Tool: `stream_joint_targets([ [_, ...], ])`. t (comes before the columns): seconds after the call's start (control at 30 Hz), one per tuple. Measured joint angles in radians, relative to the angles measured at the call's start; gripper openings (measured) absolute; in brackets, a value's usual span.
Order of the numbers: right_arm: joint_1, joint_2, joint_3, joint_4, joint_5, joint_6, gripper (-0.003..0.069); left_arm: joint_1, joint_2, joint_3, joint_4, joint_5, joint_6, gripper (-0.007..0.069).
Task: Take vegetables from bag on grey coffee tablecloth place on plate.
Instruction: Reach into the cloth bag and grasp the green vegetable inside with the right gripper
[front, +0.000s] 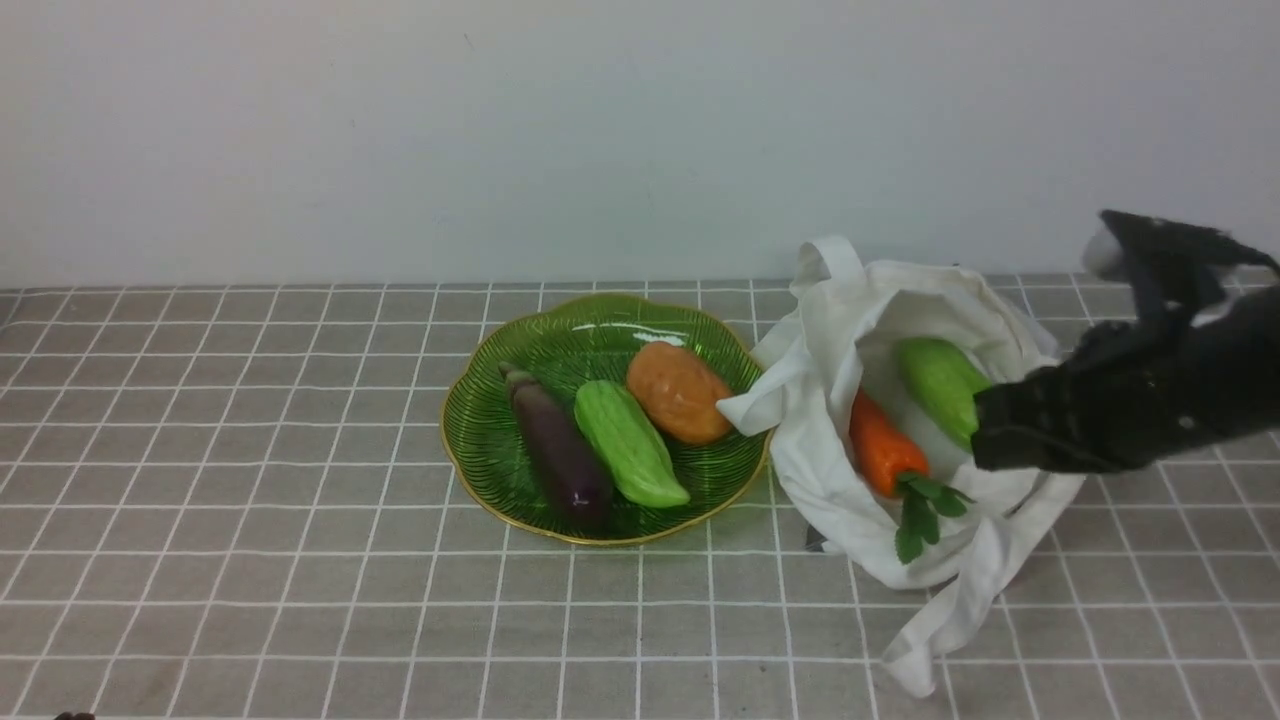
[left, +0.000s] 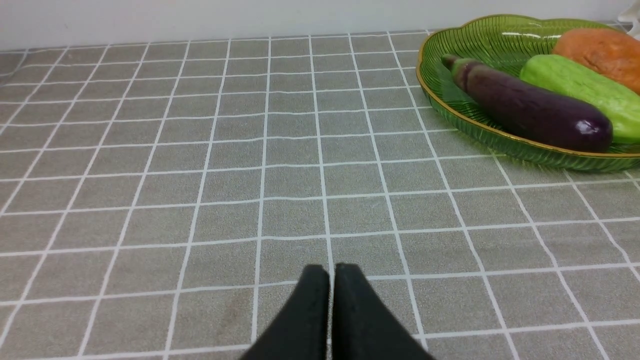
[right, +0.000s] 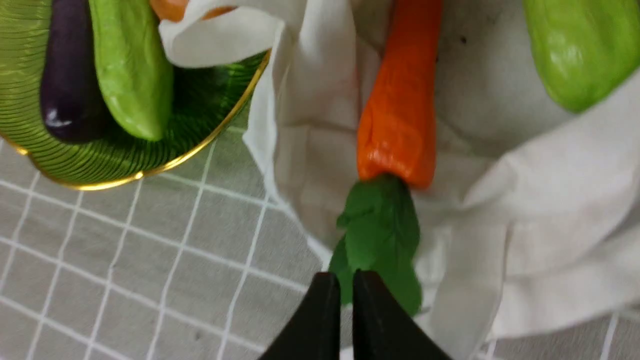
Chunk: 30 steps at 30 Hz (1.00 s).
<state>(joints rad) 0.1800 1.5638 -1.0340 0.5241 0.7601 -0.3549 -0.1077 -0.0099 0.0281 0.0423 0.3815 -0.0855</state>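
The green glass plate (front: 480, 400) holds a dark purple eggplant (front: 560, 450), a light-green gourd (front: 630, 445) and an orange-brown potato (front: 680, 392). The white bag (front: 850, 500) lies open to its right on the grey coffee tablecloth (front: 250, 500), with the orange carrot (front: 885, 445) and a second gourd (front: 940, 385) inside. My right gripper (front: 985, 432) hovers over the bag. In the right wrist view it (right: 346, 280) is shut and empty, just short of the carrot's green leaves (right: 380, 235). My left gripper (left: 331, 272) is shut and empty over bare cloth, left of the plate (left: 480, 30).
A white wall runs behind the table. The bag's strap (front: 830, 255) stands up at the back and another fold of cloth (front: 930, 640) trails toward the front. A bag flap (front: 770, 400) overlaps the plate's right rim.
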Motion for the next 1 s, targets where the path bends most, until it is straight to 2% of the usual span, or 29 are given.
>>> stream_joint_targets([
  [0.03, 0.002, 0.006, -0.014, -0.007, -0.003, 0.005, 0.0041, 0.0, 0.0, 0.0, 0.0, 0.0, 0.0, -0.0005],
  [0.17, 0.038, 0.12, -0.135, -0.215, -0.042, 0.16, 0.0074, 0.0, 0.0, 0.0, 0.0, 0.0, 0.0, -0.0005],
  [0.33, 0.07, 0.214, -0.214, -0.411, -0.063, 0.276, 0.0127, 0.0, 0.0, 0.0, 0.0, 0.0, 0.0, -0.0005],
  [0.47, 0.094, 0.283, -0.275, -0.531, -0.066, 0.334, 0.0208, 0.0, 0.0, 0.0, 0.0, 0.0, 0.0, -0.0005],
  [0.57, 0.095, 0.328, -0.311, -0.634, -0.07, 0.403, 0.0297, 0.0, 0.0, 0.0, 0.0, 0.0, 0.0, -0.0005],
  [0.63, 0.095, 0.34, -0.314, -0.664, -0.073, 0.427, 0.0324, 0.0, 0.0, 0.0, 0.0, 0.0, 0.0, -0.0005],
  [0.77, 0.095, 0.39, -0.315, -0.759, -0.111, 0.547, 0.0441, 0.0, 0.0, 0.0, 0.0, 0.0, 0.0, -0.0005],
  [0.93, 0.095, 0.426, -0.315, -0.85, -0.133, 0.617, 0.0494, 0.0, 0.0, 0.0, 0.0, 0.0, 0.0, -0.0005],
  [1.0, 0.095, 0.45, -0.315, -0.926, -0.139, 0.698, 0.0508, 0.0, 0.0, 0.0, 0.0, 0.0, 0.0, -0.0005],
])
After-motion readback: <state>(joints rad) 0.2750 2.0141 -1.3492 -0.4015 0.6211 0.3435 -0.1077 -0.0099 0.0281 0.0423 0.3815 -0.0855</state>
